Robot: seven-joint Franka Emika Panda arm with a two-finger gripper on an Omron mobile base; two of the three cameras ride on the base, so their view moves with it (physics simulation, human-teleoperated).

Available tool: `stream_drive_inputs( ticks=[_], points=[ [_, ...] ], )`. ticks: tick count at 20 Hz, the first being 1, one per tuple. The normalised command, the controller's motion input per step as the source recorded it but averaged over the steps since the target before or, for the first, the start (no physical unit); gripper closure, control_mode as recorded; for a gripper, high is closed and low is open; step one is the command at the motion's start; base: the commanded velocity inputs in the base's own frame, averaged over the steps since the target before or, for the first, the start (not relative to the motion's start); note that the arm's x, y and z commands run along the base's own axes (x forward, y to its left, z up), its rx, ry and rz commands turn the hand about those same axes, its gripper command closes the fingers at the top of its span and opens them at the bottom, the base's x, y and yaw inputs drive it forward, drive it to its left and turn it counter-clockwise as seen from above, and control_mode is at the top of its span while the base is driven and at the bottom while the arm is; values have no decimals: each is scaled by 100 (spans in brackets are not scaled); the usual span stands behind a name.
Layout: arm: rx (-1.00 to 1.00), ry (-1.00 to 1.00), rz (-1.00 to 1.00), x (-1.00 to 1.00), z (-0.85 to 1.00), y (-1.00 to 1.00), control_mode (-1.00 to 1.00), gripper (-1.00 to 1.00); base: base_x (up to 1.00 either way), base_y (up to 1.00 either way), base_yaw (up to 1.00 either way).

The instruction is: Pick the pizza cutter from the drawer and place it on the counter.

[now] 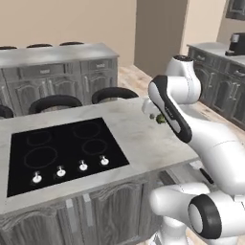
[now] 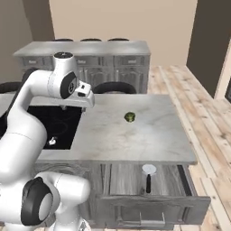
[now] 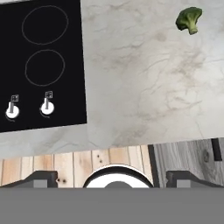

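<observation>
1. One pizza cutter (image 2: 148, 176) lies inside the open drawer (image 2: 135, 180), with its pale round disc blade toward the surface edge and its short black handle pointing out toward the drawer front.
2. Drawer status: pulled out from under the front edge of the island, below the right part of the marbled top. Its grey inside is exposed in the right base view, and one corner of it appears at the lower right of the hand view.
3. Cutter contact: it rests on the drawer floor, right of the drawer's middle, apart from the side walls, with nothing touching it.
4. Surface (image 2: 135, 131) status: the light marbled island top sits directly above the drawer. A small green broccoli floret (image 2: 130, 117) rests on it, well apart from the cutter and to the right of the cooktop.
5. Black glass cooktop (image 1: 62, 150) is inset in the left part of the surface, with four ring marks and a row of white knobs along its near edge.
6. End effector (image 3: 111, 180) hangs above the surface near the right edge of the cooktop, looking down at the island's front edge. Its two dark finger tips stand far apart, with nothing between them.
7. Dark stools (image 1: 52, 103) stand along the far side of the island; wood-plank floor (image 2: 203, 117) lies to its right.
</observation>
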Motion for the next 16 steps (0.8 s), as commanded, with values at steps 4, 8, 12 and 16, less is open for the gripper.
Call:
stream_drive_inputs(
  ticks=[4, 8, 12, 16],
  points=[
    [0, 0, 0, 0, 0, 0, 100, -100, -16, 0, -29],
    [0, 0, 0, 0, 0, 0, 100, -100, -5, 0, -30],
    [0, 0, 0, 0, 0, 0, 100, -100, 0, 1, -33],
    [0, 0, 0, 0, 0, 0, 100, -100, 0, 9, -33]
  ],
)
